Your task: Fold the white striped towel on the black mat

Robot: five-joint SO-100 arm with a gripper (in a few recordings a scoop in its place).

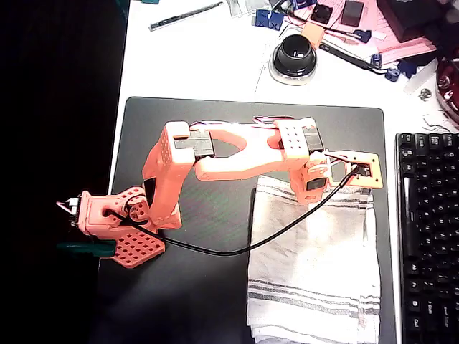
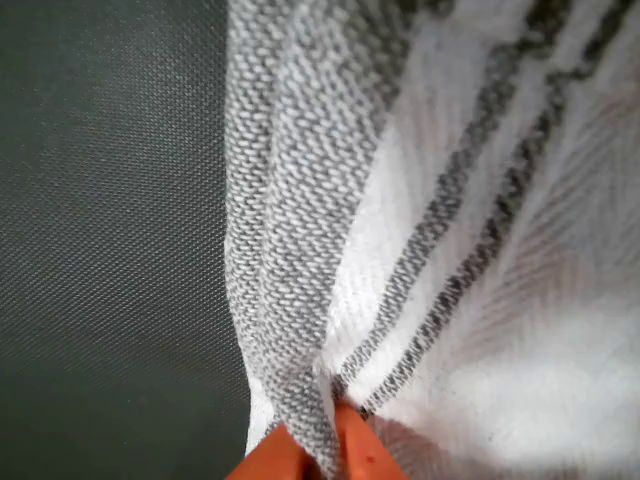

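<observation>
The white striped towel (image 1: 315,265) lies on the right half of the black mat (image 1: 208,287), its lower edge near the bottom of the overhead view. My orange arm reaches over the mat, and the gripper (image 1: 315,188) sits on the towel's top edge, hidden under the wrist. In the wrist view the two orange fingertips (image 2: 270,458) are pinched together at the bottom of the picture, with a bunched fold of the towel (image 2: 300,300) caught between them and the mat (image 2: 110,250) to the left.
A black keyboard (image 1: 429,236) lies just right of the mat. Behind the mat on the white table are a round black-and-white device (image 1: 294,57), a pen (image 1: 185,16) and assorted clutter (image 1: 344,21). A black cable (image 1: 237,249) crosses the towel.
</observation>
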